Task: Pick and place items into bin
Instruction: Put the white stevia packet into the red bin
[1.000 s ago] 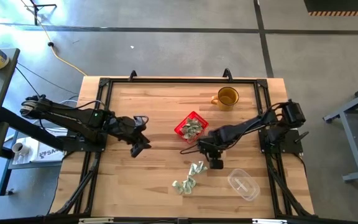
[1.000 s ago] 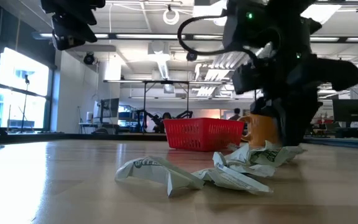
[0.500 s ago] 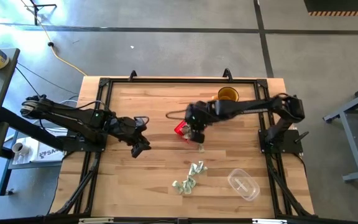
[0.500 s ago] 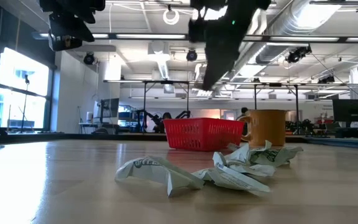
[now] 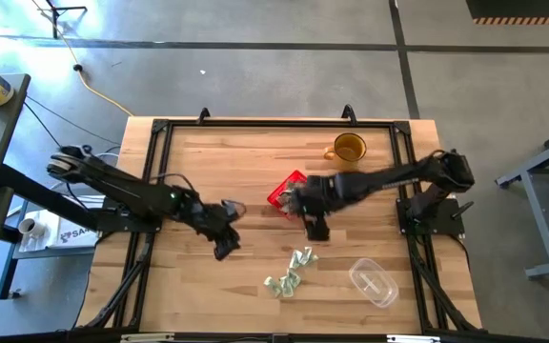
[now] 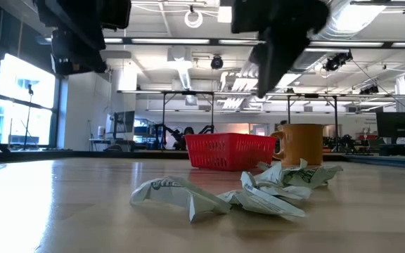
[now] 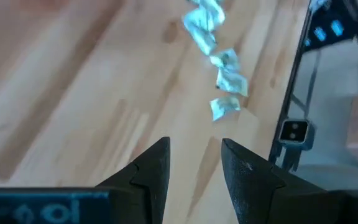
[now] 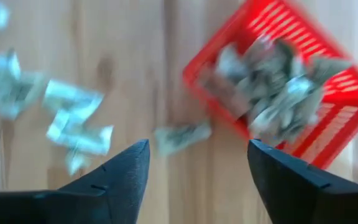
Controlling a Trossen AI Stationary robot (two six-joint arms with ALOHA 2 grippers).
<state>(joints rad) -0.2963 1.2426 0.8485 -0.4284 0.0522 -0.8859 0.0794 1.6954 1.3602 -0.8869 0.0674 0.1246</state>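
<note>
Right end effector [image 8: 197, 168] gapes, empty, hiding most of bin [image 5: 284, 191], seemingly.

Red bin [image 5: 287, 190] seemingly part-full; crumpled green-white items [image 5: 292, 272] loose nearby.

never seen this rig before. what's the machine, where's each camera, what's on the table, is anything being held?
Two dark robot arms work at a wooden table, each ending in a two-finger gripper. The high view looks straight down; the low view sits at table height, looking across into the room. The other two views come from cameras on each arm's wrist.

On the table: a red bin already holding wrapped items, a cluster of loose pale green-and-white items nearer the front edge, an amber mug and a clear plastic container.

The right gripper is above the table beside the bin, open and empty; its wrist view shows one item lying just outside the bin's wall. The left gripper is also open and empty, pointing toward the loose cluster.
</note>
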